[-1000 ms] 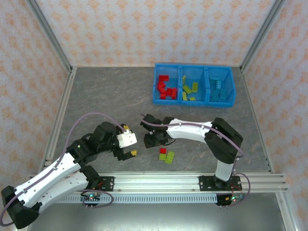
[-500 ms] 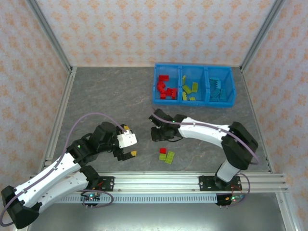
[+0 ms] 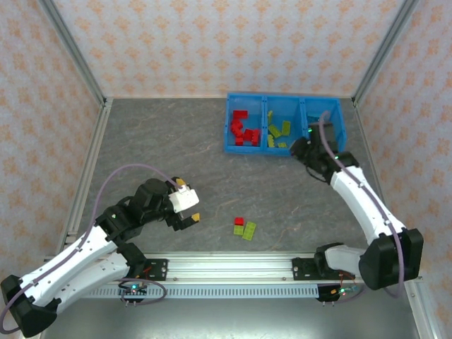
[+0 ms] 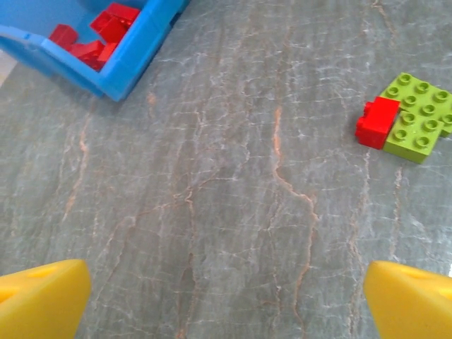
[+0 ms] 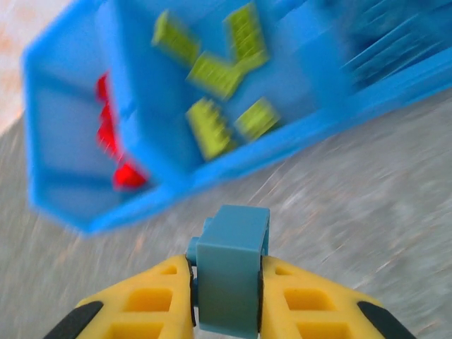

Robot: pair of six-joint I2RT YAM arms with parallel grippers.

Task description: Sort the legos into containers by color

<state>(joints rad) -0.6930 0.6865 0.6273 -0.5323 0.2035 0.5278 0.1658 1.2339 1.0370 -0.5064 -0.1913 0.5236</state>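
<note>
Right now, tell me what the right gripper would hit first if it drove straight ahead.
Most likely the near wall of the blue bin, at the compartment with the yellow-green bricks. The right gripper, shut on a light blue brick, points at it; depth is blurred.

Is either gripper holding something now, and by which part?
The right gripper holds a light blue lego by its two side faces; the left gripper holds nothing.

Just ahead of the right gripper [image 5: 227, 282], clamped on a light-blue studded plastic brick [image 5: 233, 272], the bright-blue plastic bin [image 5: 296, 145] puts up its front wall. The left gripper [image 4: 226, 304], jaws wide, has bare grey marbled tabletop [image 4: 233, 198] ahead, and ahead-right a small red brick [image 4: 376, 122] touches a yellow-green studded plate [image 4: 417, 116].
</note>
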